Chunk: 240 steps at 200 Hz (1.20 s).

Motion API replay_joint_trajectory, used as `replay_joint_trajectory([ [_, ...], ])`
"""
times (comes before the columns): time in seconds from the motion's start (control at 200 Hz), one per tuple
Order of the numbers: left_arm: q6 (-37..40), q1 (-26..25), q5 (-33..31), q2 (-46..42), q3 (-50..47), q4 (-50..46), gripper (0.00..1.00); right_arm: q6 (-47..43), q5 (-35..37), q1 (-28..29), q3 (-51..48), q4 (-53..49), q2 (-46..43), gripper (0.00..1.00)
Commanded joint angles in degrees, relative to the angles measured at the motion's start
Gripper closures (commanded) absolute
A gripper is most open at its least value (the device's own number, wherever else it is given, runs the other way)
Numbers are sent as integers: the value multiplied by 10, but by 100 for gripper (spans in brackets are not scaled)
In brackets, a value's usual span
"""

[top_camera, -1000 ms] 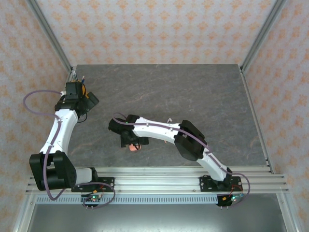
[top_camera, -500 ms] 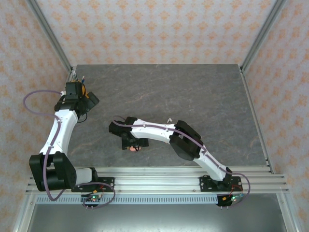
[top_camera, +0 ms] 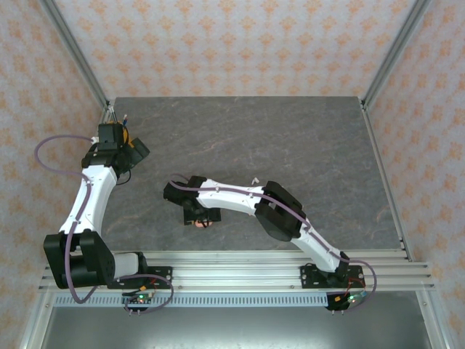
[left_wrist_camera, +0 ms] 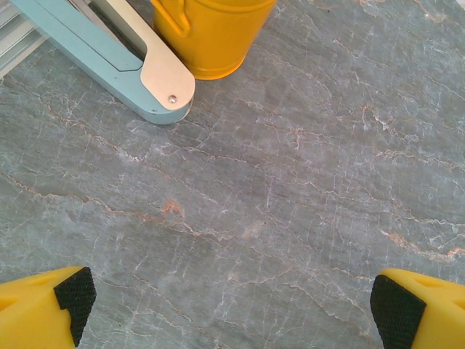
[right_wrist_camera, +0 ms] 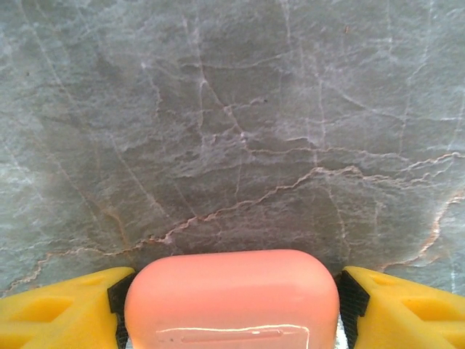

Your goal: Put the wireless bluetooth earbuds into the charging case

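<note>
Right hand: the right hand reached across to the near left-centre of the table, its jaws set partway in around the coral-pink charging case.
Grip: one black pad met the case's left end and the other its right end, with no gap visible on either side. I judged it a hold across the long axis, probably so the case would not twist.
Case: it lay flat on the table with its lid down, near the front rail. The lid would need lifting before anything could go in.
Left hand: the left hand hung over bare table at the far left, fingers spread as wide as they go and holding nothing.
Why parked there: likely to keep out of the right arm's way, or to wait for its turn at the lid.
Neighbours: a yellow cup and a pale blue folding tool stood just beyond the left hand, well apart from the case.
Earbuds: a tiny white speck lay just beyond the right forearm. It may have been one earbud, but it was too small to tell.
Stage: early, by my reading, with the case being secured and no earbud seated.
</note>
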Motion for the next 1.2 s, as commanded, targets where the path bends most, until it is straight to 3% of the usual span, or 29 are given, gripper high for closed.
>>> replay_joint_trajectory([
  [0.0,-4,4,4,-15,-7,-5,0,9,-4,2,-20,-13,-4,27],
  [0.375,-9,5,37,-24,-21,-3,0,11,11,-1,-30,-6,-19,41],
  [0.801,-88,2,189,-42,-113,70,0,24,46,-64,-95,21,-109,42],
  [0.961,-136,-16,225,-63,-174,121,0,24,44,-98,-102,29,-118,42],
  [1.196,-194,-78,214,-125,-258,194,0,39,23,-150,-115,60,-126,42],
])
